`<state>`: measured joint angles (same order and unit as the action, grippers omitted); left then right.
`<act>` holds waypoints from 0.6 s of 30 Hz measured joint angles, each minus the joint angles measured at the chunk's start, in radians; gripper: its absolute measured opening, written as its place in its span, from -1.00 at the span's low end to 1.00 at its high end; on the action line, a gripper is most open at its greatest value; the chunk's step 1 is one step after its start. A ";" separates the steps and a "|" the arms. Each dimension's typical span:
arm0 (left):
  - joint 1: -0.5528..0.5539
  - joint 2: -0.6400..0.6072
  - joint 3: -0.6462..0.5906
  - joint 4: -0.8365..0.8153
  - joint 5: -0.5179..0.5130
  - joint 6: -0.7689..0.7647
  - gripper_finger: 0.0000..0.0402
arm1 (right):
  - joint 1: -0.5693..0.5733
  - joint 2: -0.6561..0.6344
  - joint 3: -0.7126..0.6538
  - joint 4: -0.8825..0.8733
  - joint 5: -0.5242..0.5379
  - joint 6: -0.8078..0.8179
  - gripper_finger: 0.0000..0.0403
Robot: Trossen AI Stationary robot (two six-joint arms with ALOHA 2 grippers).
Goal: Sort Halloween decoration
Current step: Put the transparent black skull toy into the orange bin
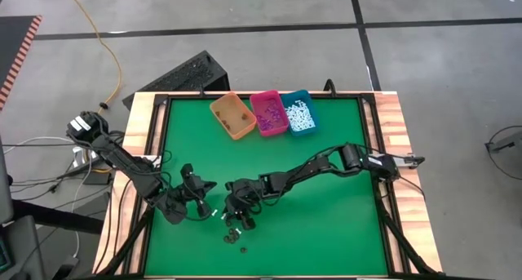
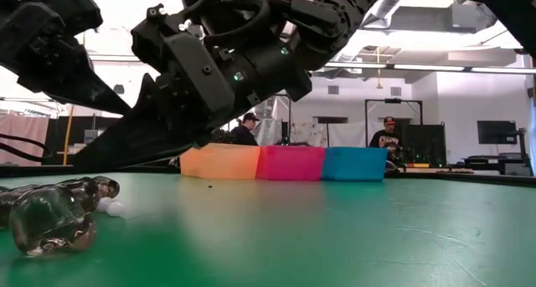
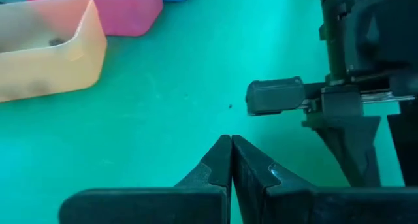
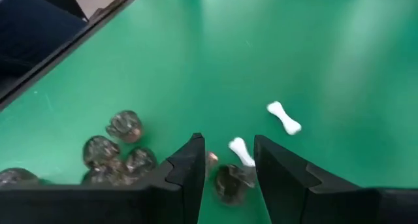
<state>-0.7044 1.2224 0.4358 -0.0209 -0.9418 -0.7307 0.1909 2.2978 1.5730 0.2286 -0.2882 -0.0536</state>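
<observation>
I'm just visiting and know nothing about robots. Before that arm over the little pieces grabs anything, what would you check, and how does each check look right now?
1. Right gripper fingers open: ok.
2. A piece sits between them: ok, a small dark brown-black plastic piece and a white bone-shaped plastic stick both lie in the gap.
3. Only one piece in the gap: not ok, two kinds lie together.
4. Left gripper out of the way: cannot tell; it is shut, close beside the right one.
5. Orange, pink and teal rectangular plastic bins ready: ok, side by side at the green table's far edge.
</observation>
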 joint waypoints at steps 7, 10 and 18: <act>-0.015 0.000 0.000 -0.021 -0.033 -0.035 -1.00 | 0.003 0.041 -0.001 -0.002 0.029 -0.003 -0.20; -0.020 0.000 0.000 -0.023 -0.032 -0.038 -1.00 | 0.003 0.045 0.001 -0.017 0.029 -0.001 -0.20; -0.024 0.000 0.000 -0.034 -0.035 -0.038 -1.00 | -0.008 0.043 0.001 -0.044 0.065 0.000 -0.28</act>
<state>-0.7280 1.2228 0.4358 -0.0547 -0.9768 -0.7686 0.1834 2.3405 1.5738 0.1847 -0.2233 -0.0536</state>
